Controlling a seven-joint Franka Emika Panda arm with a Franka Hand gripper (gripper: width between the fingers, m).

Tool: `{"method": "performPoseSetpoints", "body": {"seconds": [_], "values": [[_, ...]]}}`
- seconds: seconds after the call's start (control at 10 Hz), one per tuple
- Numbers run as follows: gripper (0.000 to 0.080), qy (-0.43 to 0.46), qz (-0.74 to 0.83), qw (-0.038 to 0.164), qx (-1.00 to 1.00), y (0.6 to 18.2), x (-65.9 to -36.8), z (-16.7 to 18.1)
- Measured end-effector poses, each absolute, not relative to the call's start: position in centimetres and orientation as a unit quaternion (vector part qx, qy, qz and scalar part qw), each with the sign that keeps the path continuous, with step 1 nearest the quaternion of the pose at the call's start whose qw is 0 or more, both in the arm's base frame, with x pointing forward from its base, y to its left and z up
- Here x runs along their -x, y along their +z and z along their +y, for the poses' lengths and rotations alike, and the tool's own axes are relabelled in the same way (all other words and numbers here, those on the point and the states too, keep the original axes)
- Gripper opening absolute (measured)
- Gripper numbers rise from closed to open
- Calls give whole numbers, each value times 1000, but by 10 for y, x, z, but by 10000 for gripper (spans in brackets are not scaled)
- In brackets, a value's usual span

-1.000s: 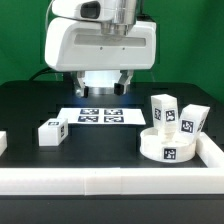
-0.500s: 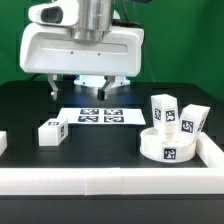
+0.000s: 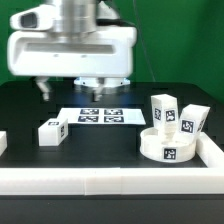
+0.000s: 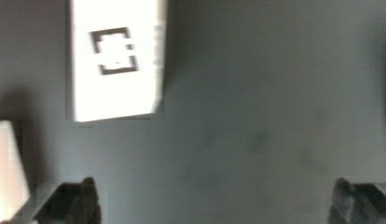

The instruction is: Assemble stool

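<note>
My arm hangs high, pointing straight down, toward the exterior view's left; my pincer (image 4: 216, 205) stands wide apart, empty.

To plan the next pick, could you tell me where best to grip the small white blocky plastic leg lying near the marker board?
Probably across the long sides of the small white blocky leg, from straight above: it lies flat, apart from other parts.

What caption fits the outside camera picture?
Open gripper hovers above the table; stool seat and legs wait below.
</note>
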State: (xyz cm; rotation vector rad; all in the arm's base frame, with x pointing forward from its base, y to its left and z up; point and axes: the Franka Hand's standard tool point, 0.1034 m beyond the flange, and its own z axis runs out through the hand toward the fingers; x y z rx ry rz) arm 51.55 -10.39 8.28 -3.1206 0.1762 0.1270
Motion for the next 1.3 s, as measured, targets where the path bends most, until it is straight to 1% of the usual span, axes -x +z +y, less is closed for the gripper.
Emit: {"method": "performPoseSetpoints", "body": {"seconds": [0.2,0.5,0.6,0.7,0.8,0.9,1.1,1.2,1.3], "values": [[649,52,72,15,996,68,-508,-125],[649,60,70,18,996,68,-508,-122],[649,84,71,25,994,67,-502,-119],[649,127,72,39,989,65,-500,-116],[649,156,73,45,984,58,-503,-120],[649,203,72,58,975,54,-501,-118],[649,255,68,66,962,44,-499,-116],[649,290,68,74,952,40,-498,-116],[649,325,65,83,940,41,-498,-114]]}}
